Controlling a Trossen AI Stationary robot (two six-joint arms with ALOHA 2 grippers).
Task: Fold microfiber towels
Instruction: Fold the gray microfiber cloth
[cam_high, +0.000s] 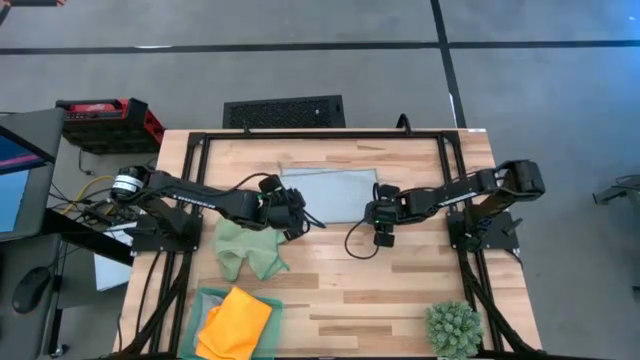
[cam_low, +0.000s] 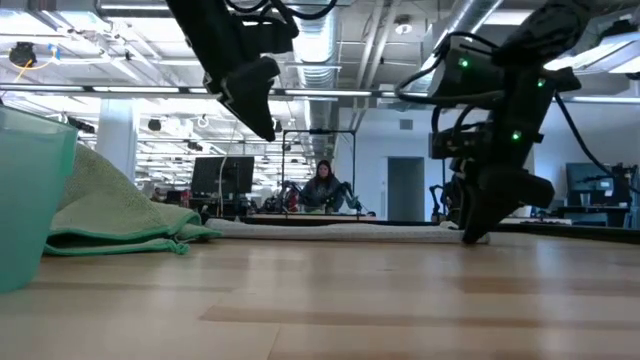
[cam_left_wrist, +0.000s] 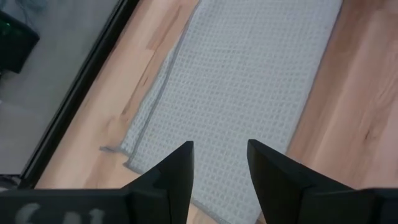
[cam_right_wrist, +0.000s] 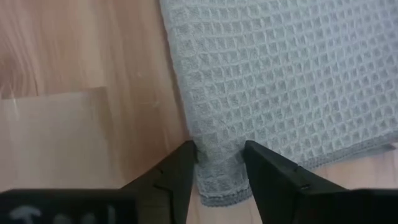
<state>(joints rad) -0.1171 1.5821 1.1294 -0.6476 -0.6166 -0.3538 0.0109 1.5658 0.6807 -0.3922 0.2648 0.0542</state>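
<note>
A pale grey-blue towel (cam_high: 330, 192) lies flat on the table's far middle, folded into a rectangle with an offset layer showing along one edge (cam_left_wrist: 146, 118). My left gripper (cam_left_wrist: 221, 146) is open and hangs well above the towel's near left part (cam_low: 262, 105). My right gripper (cam_right_wrist: 219, 149) is open and low at the table (cam_low: 478, 228); its fingers stand on either side of the towel's near right corner. A light green towel (cam_high: 248, 248) lies crumpled at the near left. An orange towel (cam_high: 236, 322) lies in the green tray (cam_high: 203, 296). My right gripper points down at the grey-blue towel's near right corner (cam_right_wrist: 217, 177), which lies on the table between the two open fingers. Whether the fingers touch the cloth, I cannot tell.
A spiky green plant (cam_high: 453, 328) stands at the near right corner. The green tray's wall (cam_low: 30, 200) is close at the low view's left. Bare wood (cam_high: 400, 280) lies across the near middle. A person sits far behind the table (cam_low: 323, 185).
</note>
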